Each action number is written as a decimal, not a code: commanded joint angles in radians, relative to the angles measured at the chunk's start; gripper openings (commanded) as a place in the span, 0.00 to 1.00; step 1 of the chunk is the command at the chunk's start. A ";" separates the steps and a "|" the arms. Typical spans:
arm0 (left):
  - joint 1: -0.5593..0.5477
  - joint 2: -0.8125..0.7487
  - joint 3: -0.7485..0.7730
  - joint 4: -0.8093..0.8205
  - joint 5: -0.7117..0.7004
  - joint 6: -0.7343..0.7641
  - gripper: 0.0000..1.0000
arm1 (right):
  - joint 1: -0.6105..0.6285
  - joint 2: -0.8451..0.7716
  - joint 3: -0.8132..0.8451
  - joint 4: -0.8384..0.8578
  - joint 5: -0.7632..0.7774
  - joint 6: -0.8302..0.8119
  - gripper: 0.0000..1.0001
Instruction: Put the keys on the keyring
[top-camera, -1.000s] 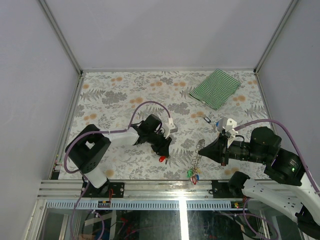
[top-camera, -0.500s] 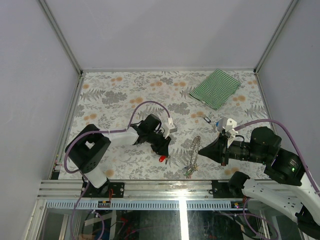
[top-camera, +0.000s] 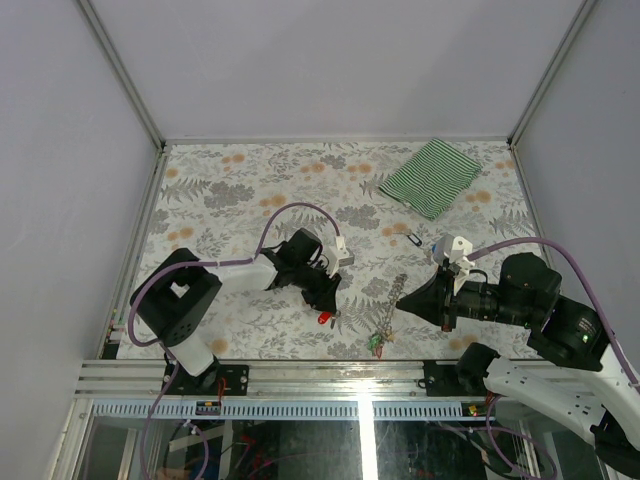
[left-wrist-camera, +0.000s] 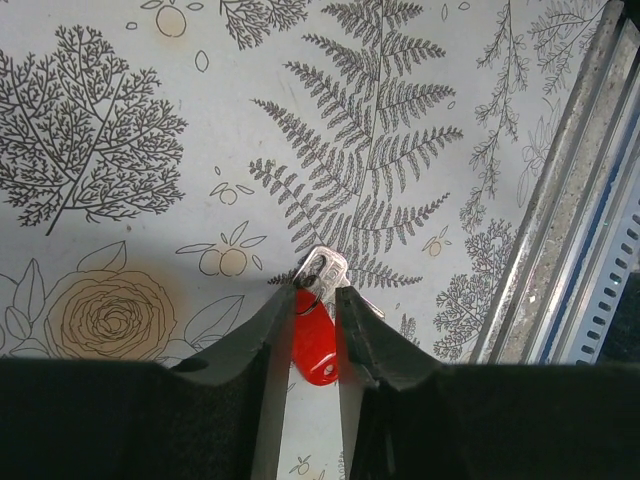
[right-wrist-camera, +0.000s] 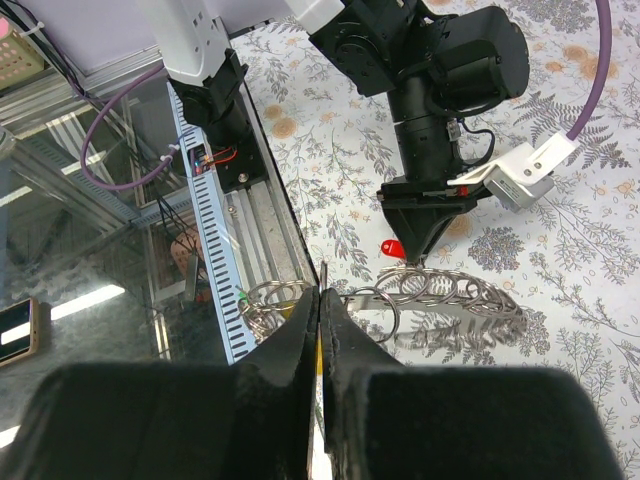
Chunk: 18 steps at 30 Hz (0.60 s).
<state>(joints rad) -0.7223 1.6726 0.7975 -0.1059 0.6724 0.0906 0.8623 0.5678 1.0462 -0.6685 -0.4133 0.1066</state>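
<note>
**Top view.** I see the left end effector pointing down at the tabletop, with the red key at its tip, near the front rail. The right end effector lies level to its right, tip against the keyring. The keyring runs as a stretched string of rings from that tip toward the rail, with a green tag at its near end. A dark-tagged key lies loose farther back, and a striped cloth sits near the far right corner. **Left wrist view.** The fingers of the left end effector flank the red key so narrowly that its plastic tag fills the gap. The metal head pokes out beyond the tips, and the key lies on the tabletop beside the rail. I cannot tell whether the jaws press the tag or merely bracket it. **Right wrist view.** The right end effector is closed, its fingers pinched together on a wire of the keyring. The rings spread to both sides of the tips. Beyond them the left end effector stands upright, with the red key just beside its tip.
</note>
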 joint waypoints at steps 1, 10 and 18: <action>0.007 0.005 -0.005 0.040 0.021 0.015 0.22 | 0.001 0.001 0.021 0.065 -0.022 0.016 0.00; 0.011 0.001 0.001 0.032 0.030 0.010 0.09 | 0.000 -0.008 0.015 0.062 -0.006 0.013 0.00; 0.010 -0.059 0.020 0.041 0.019 -0.044 0.00 | 0.001 -0.025 0.006 0.105 0.032 0.009 0.00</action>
<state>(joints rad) -0.7177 1.6722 0.7979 -0.1059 0.6800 0.0761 0.8623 0.5625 1.0451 -0.6678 -0.4038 0.1066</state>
